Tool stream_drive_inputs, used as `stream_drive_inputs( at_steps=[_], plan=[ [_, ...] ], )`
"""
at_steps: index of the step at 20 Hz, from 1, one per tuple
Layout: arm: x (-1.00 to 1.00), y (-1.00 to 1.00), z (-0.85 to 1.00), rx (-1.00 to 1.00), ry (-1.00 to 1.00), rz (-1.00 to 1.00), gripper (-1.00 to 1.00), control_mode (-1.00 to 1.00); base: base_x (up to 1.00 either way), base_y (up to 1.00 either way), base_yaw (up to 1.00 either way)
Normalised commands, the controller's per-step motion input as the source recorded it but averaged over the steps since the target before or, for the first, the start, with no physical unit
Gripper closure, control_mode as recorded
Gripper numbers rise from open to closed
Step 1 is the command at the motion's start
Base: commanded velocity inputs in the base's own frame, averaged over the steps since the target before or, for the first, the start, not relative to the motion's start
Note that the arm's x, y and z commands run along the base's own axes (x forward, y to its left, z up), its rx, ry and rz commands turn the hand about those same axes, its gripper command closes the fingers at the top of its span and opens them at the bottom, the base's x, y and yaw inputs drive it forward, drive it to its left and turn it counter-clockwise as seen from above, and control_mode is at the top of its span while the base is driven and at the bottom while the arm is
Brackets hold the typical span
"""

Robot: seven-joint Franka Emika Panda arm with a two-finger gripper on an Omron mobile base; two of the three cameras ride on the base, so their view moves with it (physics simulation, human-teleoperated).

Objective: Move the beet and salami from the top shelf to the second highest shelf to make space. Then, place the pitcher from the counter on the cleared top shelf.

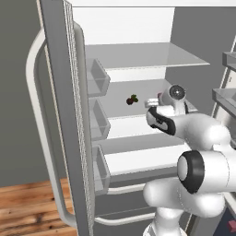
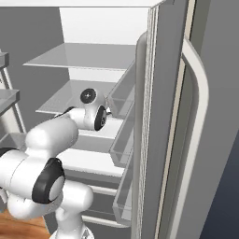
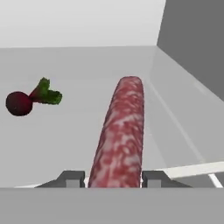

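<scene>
In the hand view the salami (image 3: pixel 120 131), a pinkish-red marbled log, runs straight out between my fingertips (image 3: pixel 72 178), and my gripper (image 3: pixel 113 179) is shut on its near end. To its left, on the same pale shelf floor, lies the beet (image 3: pixel 19 103), dark maroon with a green tuft. From the left base view the beet (image 1: pixel 132 99) rests on the second highest shelf (image 1: pixel 120 110), and my gripper (image 1: pixel 152 103) hovers just right of it, inside the fridge. Above them the top shelf (image 1: pixel 152 55) is bare. The pitcher and the counter are out of view.
The fridge's left door (image 1: pixel 60 115) stands open with several clear bins (image 1: pixel 99 76) on its inner face. The right door (image 2: pixel 161 116) is open too. The fridge's grey side wall (image 3: pixel 192 39) is close on the right of the salami. A lower shelf (image 1: pixel 138 159) lies beneath.
</scene>
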Motion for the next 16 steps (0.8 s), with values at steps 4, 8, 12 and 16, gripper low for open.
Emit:
stream_drive_inputs(
  at_steps=[4,8,12,16],
  plan=[
    [0.71,-0.12,-0.47,0.0,0.07,0.0,1.0,-1.0,0.0,0.0,0.0],
    [0.68,-0.11,-0.58,0.0,0.04,0.0,1.0,-1.0,0.0,0.0,0.0],
    [0.76,-0.13,-0.41,0.0,0.0,0.0,1.0,-1.0,0.0,0.0,0.0],
    [0.87,-0.03,-0.08,0.01,0.0,0.0,-1.0,-1.0,0.0,0.0,0.0]
  ],
)
